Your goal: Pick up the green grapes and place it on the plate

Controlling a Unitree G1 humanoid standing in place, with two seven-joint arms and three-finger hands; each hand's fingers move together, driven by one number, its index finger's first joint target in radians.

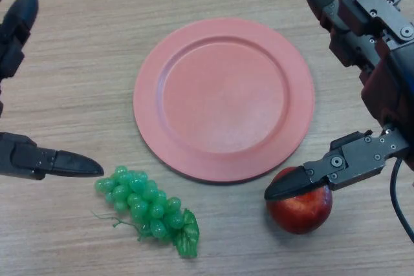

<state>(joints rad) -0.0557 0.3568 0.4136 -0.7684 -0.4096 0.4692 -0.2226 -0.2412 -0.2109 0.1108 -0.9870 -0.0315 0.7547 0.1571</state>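
A bunch of green grapes (147, 210) lies on the wooden table in the head view, near the front edge and just left of centre. The pink plate (223, 98) sits behind it in the middle, with nothing on it. My left hand (19, 88) hovers at the left edge, fingers straight; its thumb tip points at the grapes from a short way to their left without touching. My right hand (362, 50) is at the right edge, open, its thumb reaching over a red apple (301, 208).
The red apple rests on the table just off the plate's front right rim, under my right thumb. Bare wooden tabletop (77, 43) lies left of and behind the plate.
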